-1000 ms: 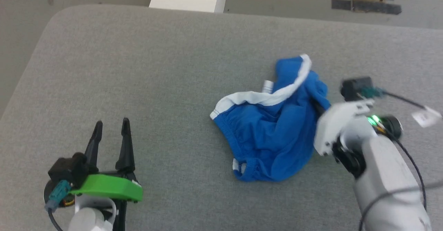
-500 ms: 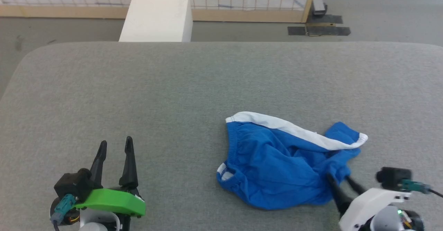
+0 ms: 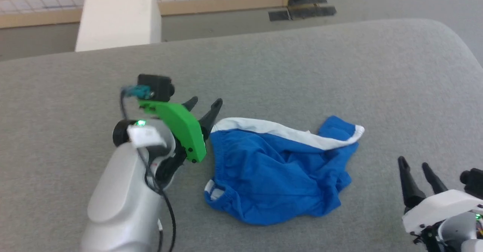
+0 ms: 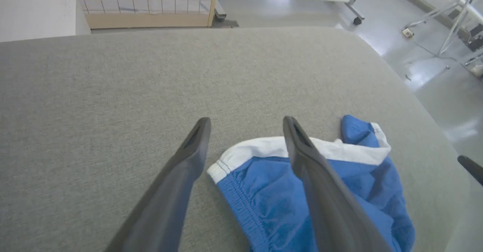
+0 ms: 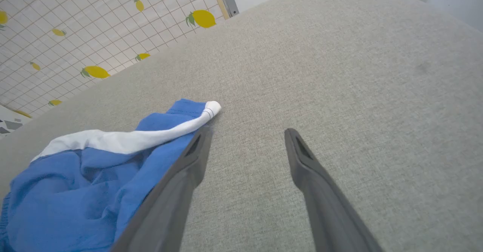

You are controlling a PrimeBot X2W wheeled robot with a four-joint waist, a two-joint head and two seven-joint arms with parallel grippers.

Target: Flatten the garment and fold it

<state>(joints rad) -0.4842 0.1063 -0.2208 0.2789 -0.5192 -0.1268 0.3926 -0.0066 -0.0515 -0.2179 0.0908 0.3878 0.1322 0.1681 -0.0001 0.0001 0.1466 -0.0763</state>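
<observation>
The garment [image 3: 279, 172], royal-blue shorts with a white side stripe, lies crumpled in the middle of the grey padded table [image 3: 264, 67], stripe along its far edge. My left gripper [image 3: 205, 103] stands open at the stripe's left corner. In the left wrist view that white corner of the garment [image 4: 226, 161] lies below the spread fingers [image 4: 192, 157], and the left gripper [image 4: 246, 120] holds nothing. My right gripper [image 3: 413, 164] is open near the front right, apart from the cloth. In the right wrist view the garment [image 5: 75, 184] lies left of the right gripper [image 5: 248, 132].
A white box [image 3: 117, 16] stands on the floor beyond the table's far edge, before a lemon-patterned grid panel [image 5: 75, 29]. The table's rounded right corner [image 3: 449, 33] drops to a shiny floor. Bare grey surface lies left of and behind the shorts.
The head camera has shifted. My left arm has come from the front left up to the white stripe's left corner. My right gripper has drawn back from the garment's right edge and is now clear of it.
</observation>
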